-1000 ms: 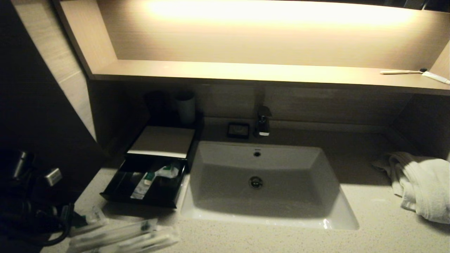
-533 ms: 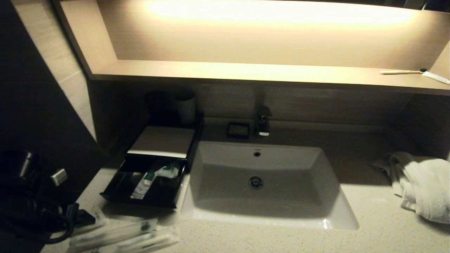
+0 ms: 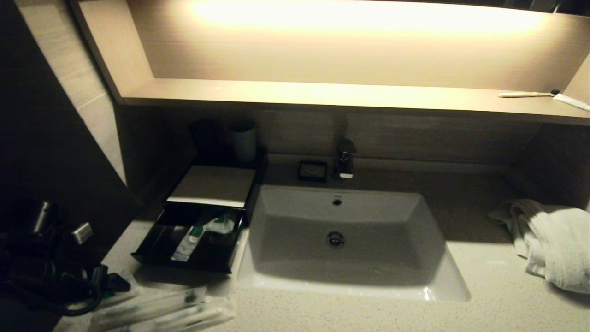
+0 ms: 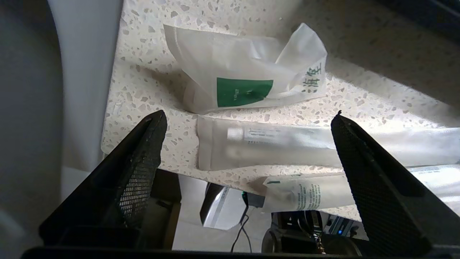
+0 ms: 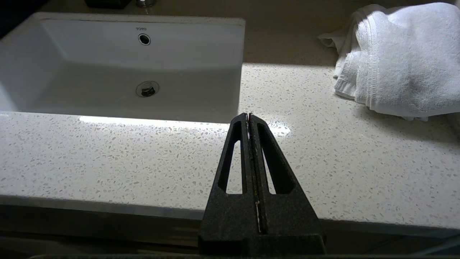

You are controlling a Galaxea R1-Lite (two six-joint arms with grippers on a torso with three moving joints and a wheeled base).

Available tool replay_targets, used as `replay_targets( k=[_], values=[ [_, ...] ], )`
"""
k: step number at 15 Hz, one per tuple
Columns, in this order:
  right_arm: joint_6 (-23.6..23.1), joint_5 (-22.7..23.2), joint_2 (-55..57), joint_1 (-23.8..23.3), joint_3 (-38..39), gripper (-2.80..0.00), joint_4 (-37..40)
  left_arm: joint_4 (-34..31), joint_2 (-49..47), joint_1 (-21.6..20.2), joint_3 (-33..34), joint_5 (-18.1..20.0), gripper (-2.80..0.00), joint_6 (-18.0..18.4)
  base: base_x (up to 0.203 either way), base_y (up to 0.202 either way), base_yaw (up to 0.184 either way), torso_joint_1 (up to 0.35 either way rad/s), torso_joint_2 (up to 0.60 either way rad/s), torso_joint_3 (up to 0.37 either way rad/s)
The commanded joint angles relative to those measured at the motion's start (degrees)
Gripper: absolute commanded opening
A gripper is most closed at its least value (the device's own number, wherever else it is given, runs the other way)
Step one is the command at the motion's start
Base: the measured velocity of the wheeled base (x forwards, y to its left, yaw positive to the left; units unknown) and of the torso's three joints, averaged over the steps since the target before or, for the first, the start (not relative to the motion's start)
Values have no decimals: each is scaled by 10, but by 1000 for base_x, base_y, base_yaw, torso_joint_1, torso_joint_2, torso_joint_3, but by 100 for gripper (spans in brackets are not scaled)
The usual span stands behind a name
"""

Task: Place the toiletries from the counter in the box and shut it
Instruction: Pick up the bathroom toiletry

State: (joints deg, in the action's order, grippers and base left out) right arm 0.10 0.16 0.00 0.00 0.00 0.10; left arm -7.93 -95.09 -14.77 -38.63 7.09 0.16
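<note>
- While the left gripper (image 4: 248, 118) hangs with its jaws spread wide over the packets at the counter's (image 3: 368, 313) front left corner, the step in hand looks like the pick of the next wrapped toiletry.
- The nearest candidate in the left wrist view is the long slim wrapped stick (image 4: 287, 145), lying crosswise between the fingers (image 4: 143, 158); a white sachet with a green patch (image 4: 248, 77) lies just beyond it, and a second stick (image 4: 323, 192) lies at the counter edge.
- To do it well, I would lower straight down, centre on one stick only, and close across its narrow width, since the slick wrap may slip or drag a neighbour.
- The black box (image 3: 193, 240) sits just beside the basin (image 3: 341, 240), drawer pulled out, some packets already inside.
- The right gripper (image 5: 248, 117) waits pressed closed and empty over the front counter, near the white towel (image 5: 395, 61).
- In the head view the left arm is lost in shadow, and the packets run off the lower edge; their count is unclear.
</note>
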Motion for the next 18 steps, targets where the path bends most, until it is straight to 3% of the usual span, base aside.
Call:
replay_targets(
  k=[1, 18],
  values=[
    [0, 0, 0, 0, 0, -280, 0, 1, -10, -1, 0, 4, 0, 0, 0, 0, 0, 0, 0, 0],
    [0, 0, 0, 0, 0, -280, 0, 20, -53, -2, 0, 1, 0, 2, 0, 0, 0, 0, 0, 0]
  ],
)
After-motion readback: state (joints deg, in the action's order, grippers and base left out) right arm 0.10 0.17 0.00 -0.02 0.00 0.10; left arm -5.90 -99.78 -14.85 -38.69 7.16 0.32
